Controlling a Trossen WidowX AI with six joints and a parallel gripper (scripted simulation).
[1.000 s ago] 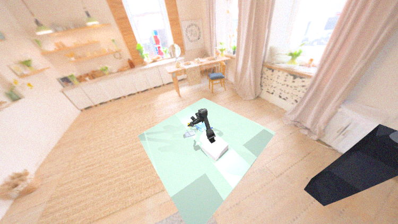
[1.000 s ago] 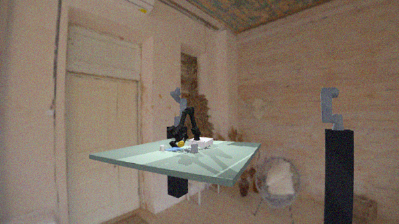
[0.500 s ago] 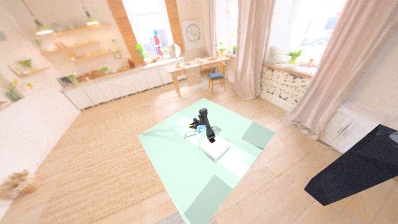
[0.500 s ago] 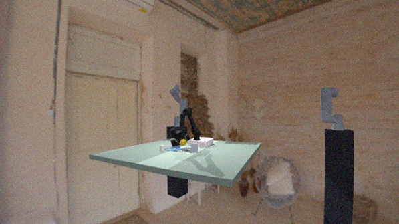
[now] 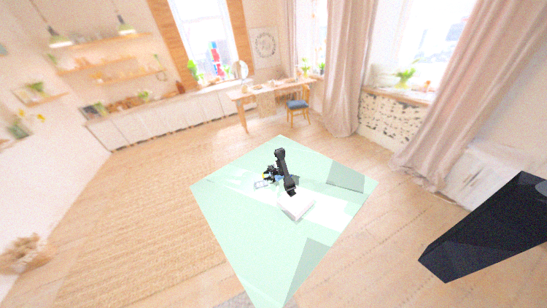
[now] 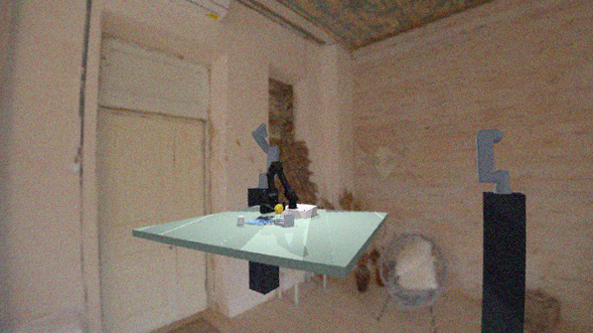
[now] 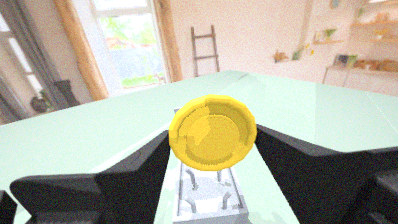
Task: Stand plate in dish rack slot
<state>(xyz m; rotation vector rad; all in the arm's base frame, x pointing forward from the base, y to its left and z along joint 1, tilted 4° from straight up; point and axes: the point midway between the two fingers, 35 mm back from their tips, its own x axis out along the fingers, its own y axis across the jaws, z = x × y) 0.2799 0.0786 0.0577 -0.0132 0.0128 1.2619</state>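
- You have a yellow plate with a smooth, plastic-looking surface
- Your gripper's fingers look matt black
- Your pale grey dish rack looks smooth; you cannot tell whether it is metal or plastic
- Your green table top looks smooth
- Behind it, you see a chair with a wooden frame and a cloth-like blue seat

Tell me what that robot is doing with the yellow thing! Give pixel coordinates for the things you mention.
The black robot arm (image 5: 284, 172) (image 6: 281, 176) has a round yellow plate (image 5: 263, 176) (image 6: 278, 208) (image 7: 212, 134) pinched between the fingers of its black gripper (image 5: 267, 176) (image 7: 211, 131). It's meant to stand the plate in the pale grey dish rack (image 5: 261, 184) (image 6: 288, 221) (image 7: 210, 218) on the pale green table (image 5: 237, 214) (image 6: 244, 250) (image 7: 320, 110). Right now the plate is close to the rack, but the gripper hasn't let go.
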